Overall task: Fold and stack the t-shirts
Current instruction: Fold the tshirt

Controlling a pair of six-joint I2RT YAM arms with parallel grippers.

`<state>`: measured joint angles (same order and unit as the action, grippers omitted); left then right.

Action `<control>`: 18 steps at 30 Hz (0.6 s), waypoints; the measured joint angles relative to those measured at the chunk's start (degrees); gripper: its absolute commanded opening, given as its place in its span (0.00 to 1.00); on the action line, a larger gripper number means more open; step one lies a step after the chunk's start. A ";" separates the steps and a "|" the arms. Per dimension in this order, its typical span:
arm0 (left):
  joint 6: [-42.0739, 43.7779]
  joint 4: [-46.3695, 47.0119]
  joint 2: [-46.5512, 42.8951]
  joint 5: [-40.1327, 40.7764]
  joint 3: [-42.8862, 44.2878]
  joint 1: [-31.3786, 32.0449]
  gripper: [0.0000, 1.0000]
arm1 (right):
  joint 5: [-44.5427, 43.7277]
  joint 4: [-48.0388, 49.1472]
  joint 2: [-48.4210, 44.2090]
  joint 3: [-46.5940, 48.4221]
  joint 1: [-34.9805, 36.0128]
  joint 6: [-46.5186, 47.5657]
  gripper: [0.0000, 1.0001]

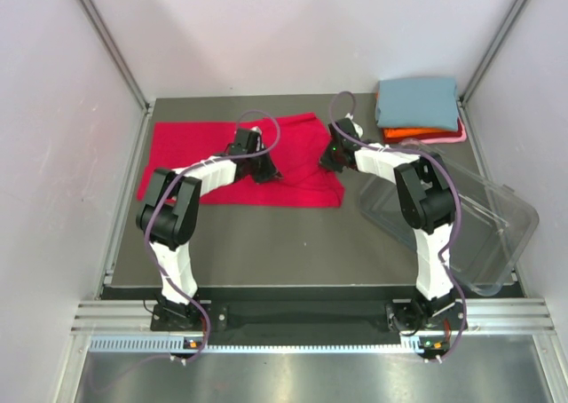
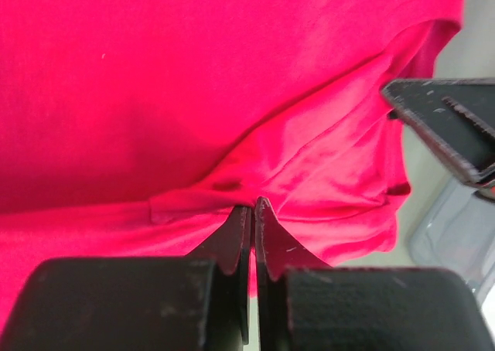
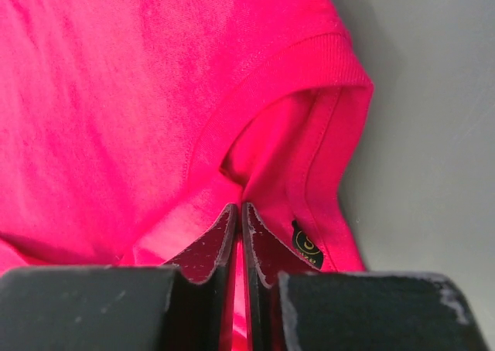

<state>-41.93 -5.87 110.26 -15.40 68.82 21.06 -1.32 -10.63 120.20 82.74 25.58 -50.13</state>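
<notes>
A clear plastic tub (image 1: 497,243) lies askew on the right side of the dark grey surface (image 1: 293,243), with pale walls (image 1: 53,154) left, far and right, and a metal rail (image 1: 311,319) along the near edge.

Soft, even light falls from above in the overhead view, bright with no harsh spots. The arms (image 1: 174,215) throw only faint, blurred shadows on the grey tabletop (image 1: 293,234), and the pale walls (image 1: 53,154) take a slight lilac cast. Thin white glints run along the rim of the clear tub (image 1: 525,218). In both wrist views the crimson shirt (image 2: 193,73) is so saturated that it nearly glows, which flattens its weave except where folds hold darker red shadow. The left tool (image 2: 253,206) and right tool (image 3: 239,209) are crisp at their tips, while their black bodies along the bottom edge look soft.
</notes>
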 measured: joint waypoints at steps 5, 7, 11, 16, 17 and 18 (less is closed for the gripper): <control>-0.68 -1.16 0.00 0.90 1.36 0.00 0.11 | 0.33 -0.02 0.04 0.35 -0.02 0.42 0.23; -1.14 -1.81 0.00 1.33 1.40 0.00 0.16 | 0.61 -0.11 0.39 1.16 -0.02 0.59 0.29; -1.60 -2.84 0.00 1.51 2.03 0.00 0.20 | 1.05 -0.22 0.74 2.08 -0.02 0.90 0.33; -1.66 -3.28 0.00 1.53 2.97 0.00 0.20 | 1.11 -0.31 0.74 2.10 -0.02 0.87 0.25; -1.64 -3.34 0.00 1.53 3.04 0.00 0.20 | 1.14 -0.35 0.74 2.12 -0.02 0.87 0.25; -1.62 -3.41 0.00 1.51 3.13 0.00 0.18 | 1.16 -0.42 0.74 2.14 -0.02 0.83 0.24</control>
<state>-43.55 -9.28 110.26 -13.89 71.94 21.06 -0.16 -11.05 120.95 84.88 25.56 -49.30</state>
